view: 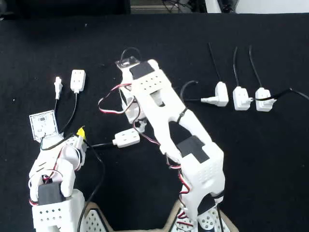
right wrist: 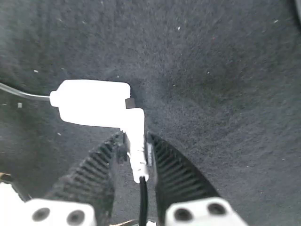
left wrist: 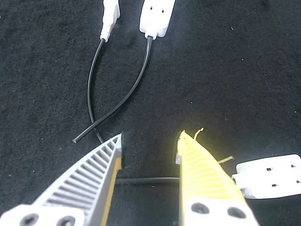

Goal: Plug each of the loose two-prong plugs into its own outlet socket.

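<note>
My right gripper [right wrist: 136,157] is shut on a small white two-prong plug [right wrist: 136,134]. The plug's front end is at one end of a white outlet socket [right wrist: 91,102]; I cannot tell how far, if at all, the prongs are in. In the high view this socket [view: 128,138] lies mid-table, just beside the right gripper. My left gripper [left wrist: 149,141] stands open over the socket's black cable [left wrist: 146,180], with the socket [left wrist: 270,175] just beside its yellow finger [left wrist: 202,174]. Farther off lie a loose plug [left wrist: 110,16] and a second socket [left wrist: 157,16], side by side and apart.
At the right of the table, three white plug-and-socket pairs [view: 240,98] lie in a row with black cables running back. A small white square camera board sits on the left arm [view: 53,179]. The table top is black cloth [view: 270,164].
</note>
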